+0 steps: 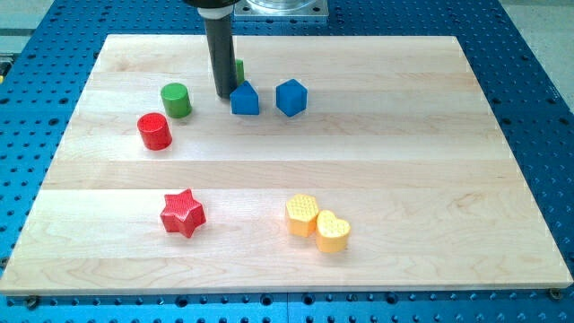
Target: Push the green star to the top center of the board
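Pale wooden bench [404, 135], faint grain. Green cylinder block [176, 100]; red cylinder block [154, 131]; red star block [183, 213]; two blue blocks [245, 100] [291, 97]; yellow hexagon block; yellow heart block [302, 214] [332, 231]; dark rod [220, 54].
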You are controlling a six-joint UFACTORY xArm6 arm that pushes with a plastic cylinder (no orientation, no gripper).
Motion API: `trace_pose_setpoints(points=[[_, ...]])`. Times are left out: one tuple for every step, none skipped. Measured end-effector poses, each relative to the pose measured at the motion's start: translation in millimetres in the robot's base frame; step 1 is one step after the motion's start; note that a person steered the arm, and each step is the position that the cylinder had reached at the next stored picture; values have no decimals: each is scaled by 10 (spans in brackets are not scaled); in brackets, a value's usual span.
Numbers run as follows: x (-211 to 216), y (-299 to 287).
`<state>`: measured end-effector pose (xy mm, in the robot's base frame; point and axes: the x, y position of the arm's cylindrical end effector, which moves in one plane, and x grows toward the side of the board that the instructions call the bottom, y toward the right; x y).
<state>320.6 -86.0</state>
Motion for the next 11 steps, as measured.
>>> trace_pose_setpoints(points=[[103, -746], [-410, -150], [-689, 534], [-456, -45], [7, 273], [223, 597], [-90, 743], [-138, 656], [-365, 475], [-457, 888], [-263, 818]])
